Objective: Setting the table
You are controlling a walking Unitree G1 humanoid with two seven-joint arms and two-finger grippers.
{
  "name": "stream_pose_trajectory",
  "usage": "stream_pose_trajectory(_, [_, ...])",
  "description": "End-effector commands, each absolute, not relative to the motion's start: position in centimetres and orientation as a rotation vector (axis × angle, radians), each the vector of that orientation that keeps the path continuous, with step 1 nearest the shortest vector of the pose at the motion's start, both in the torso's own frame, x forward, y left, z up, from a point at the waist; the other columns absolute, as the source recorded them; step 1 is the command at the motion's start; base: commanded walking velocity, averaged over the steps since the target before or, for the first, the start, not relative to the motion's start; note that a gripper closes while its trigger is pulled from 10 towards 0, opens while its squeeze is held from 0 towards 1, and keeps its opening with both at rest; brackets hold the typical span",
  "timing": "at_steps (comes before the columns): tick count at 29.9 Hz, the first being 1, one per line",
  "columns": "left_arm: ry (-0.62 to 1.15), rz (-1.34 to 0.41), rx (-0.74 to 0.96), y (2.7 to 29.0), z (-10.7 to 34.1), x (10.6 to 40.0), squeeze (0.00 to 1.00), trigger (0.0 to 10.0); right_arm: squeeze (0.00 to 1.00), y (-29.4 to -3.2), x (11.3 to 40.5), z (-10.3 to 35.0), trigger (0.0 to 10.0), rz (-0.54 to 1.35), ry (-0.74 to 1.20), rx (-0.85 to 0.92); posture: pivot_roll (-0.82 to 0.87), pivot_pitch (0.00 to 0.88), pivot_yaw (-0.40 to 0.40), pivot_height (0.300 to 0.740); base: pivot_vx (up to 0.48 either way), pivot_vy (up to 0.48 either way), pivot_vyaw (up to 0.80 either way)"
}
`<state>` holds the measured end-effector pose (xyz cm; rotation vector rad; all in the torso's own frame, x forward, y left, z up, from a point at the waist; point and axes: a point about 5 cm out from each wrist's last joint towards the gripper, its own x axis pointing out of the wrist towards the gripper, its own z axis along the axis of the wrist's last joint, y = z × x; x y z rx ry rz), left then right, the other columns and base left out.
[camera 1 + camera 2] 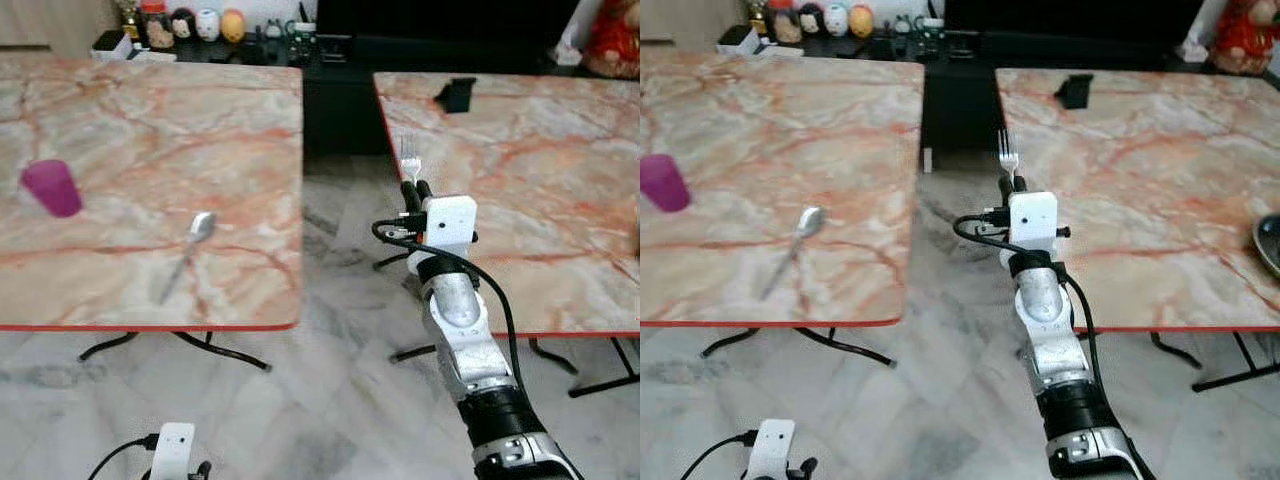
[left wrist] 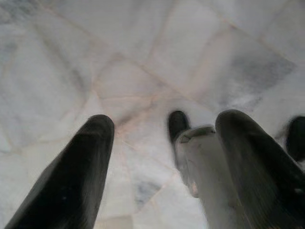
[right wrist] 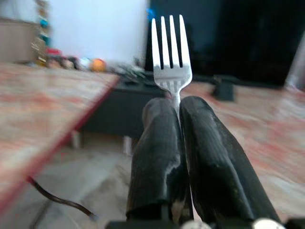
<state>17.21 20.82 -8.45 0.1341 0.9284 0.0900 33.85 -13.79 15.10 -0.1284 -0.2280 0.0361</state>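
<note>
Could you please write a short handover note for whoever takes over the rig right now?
Right claw: shut on the fork, tines up, held over the gap between the two tables, by the right table edge.
Left claw: open, hanging idle low over the floor, holding nothing.
Left table: spoon lying near the front right, purple cup at the left.
Right table: a small black item at the back; a dark dish shows at the right edge of the view.
Done: fork picked up.
Left: fork not yet set down; probably belongs on the right table, by the dark dish.
</note>
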Motion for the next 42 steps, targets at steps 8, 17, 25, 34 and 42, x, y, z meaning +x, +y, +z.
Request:
stream_pose_trajectory(8, [0.946, 0.081, 0.134, 20.6, -8.7, 16.7, 0.00, 10.0, 0.00, -13.8, 34.1, 15.7, 10.0, 0.029, -0.244, -0.123, -0.04, 0.030, -0.044, 0.740, 0.000, -0.338, 0.00])
stream_pose_trajectory(17, [0.953, 0.073, 0.143, 20.9, -8.7, 16.5, 0.00, 10.0, 0.00, -14.0, 34.0, 15.8, 10.0, 0.020, -0.251, -0.125, -0.05, 0.007, -0.034, 0.740, 0.000, -0.337, 0.00])
stream_pose_trajectory(25, [0.949, 0.067, 0.147, 20.9, -8.7, 16.6, 0.00, 10.0, 0.00, -14.1, 34.1, 15.9, 10.0, 0.017, -0.254, -0.126, -0.05, 0.000, -0.033, 0.740, 0.000, -0.338, 0.00])
stream_pose_trajectory(34, [0.952, 0.064, 0.148, 20.9, -8.7, 16.5, 0.00, 10.0, 0.00, -14.6, 34.2, 15.9, 10.0, -0.003, -0.256, -0.132, -0.05, 0.000, -0.035, 0.740, 0.000, -0.338, 0.00])
stream_pose_trajectory(42, [0.956, 0.064, 0.151, 21.1, -8.8, 16.4, 0.00, 10.0, 0.00, -15.0, 34.2, 15.9, 10.0, -0.014, -0.255, -0.135, -0.05, 0.000, -0.035, 0.740, 0.000, -0.339, 0.00])
